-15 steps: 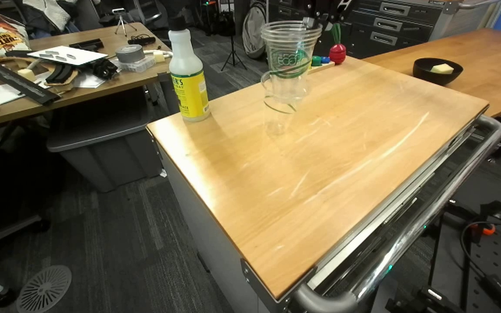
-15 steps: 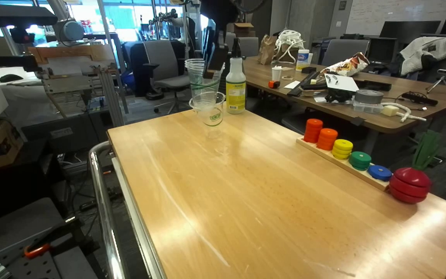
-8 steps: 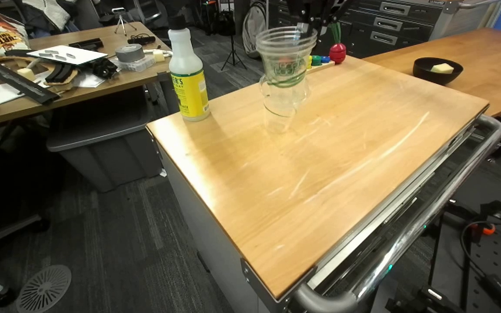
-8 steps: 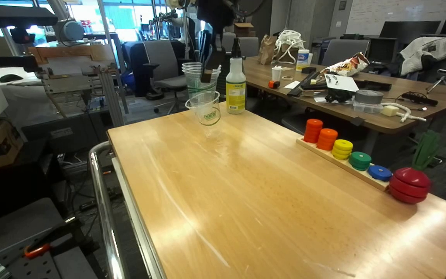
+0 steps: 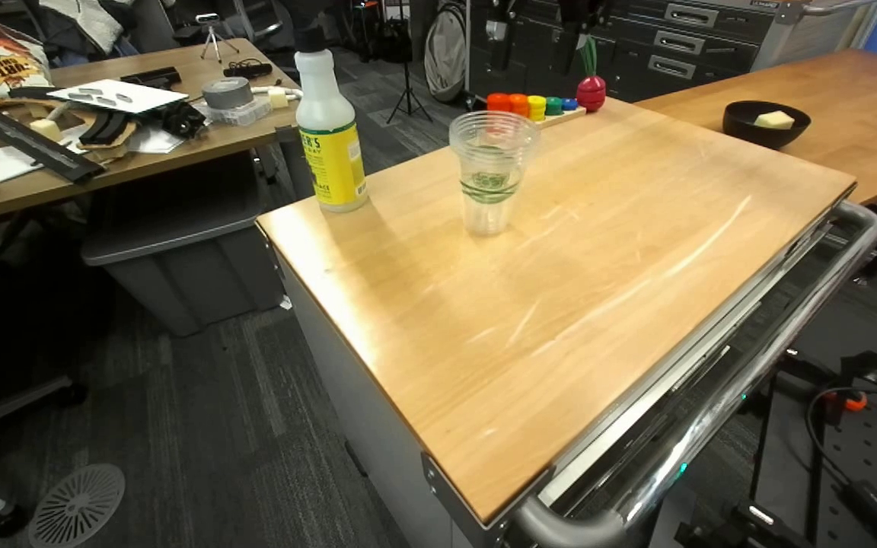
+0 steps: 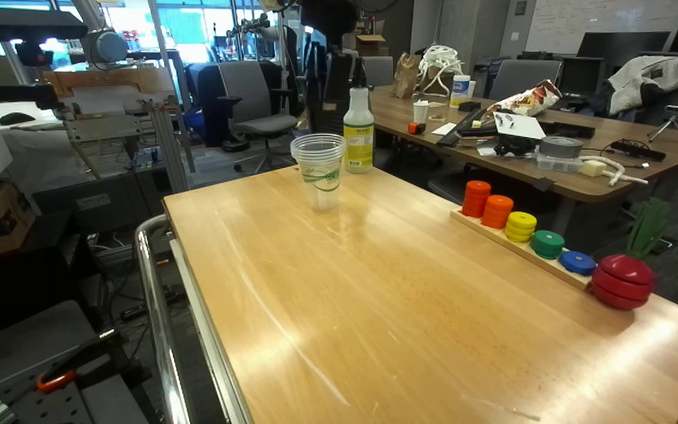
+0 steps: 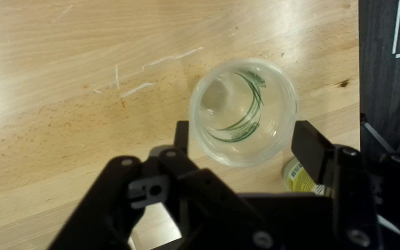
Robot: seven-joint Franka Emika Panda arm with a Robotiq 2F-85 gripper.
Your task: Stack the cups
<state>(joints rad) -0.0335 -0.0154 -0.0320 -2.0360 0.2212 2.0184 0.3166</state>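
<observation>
The clear cups (image 5: 489, 179) stand nested in one upright stack on the wooden tabletop, their rims layered closely at the top in both exterior views. Green print circles the stack's middle. From above, in the wrist view, I look down into the cups (image 7: 245, 111). My gripper (image 7: 239, 133) is open, its fingers (image 7: 313, 152) spread apart on either side of the rim with nothing pinched between them. In an exterior view the gripper (image 5: 534, 49) hangs above the cups, visibly apart from them. How many cups are nested cannot be counted exactly.
A spray bottle with a yellow label (image 6: 358, 138) stands close beside the cups near the table's edge. A rainbow ring toy (image 6: 518, 229) and a red radish toy (image 6: 624, 282) sit along another edge. A metal handle bar (image 5: 712, 388) runs along one side.
The upper cups, earlier held at the rim above a tilted lower cup, have dropped into it. The lower cup now stands upright. My gripper has opened and let go.
</observation>
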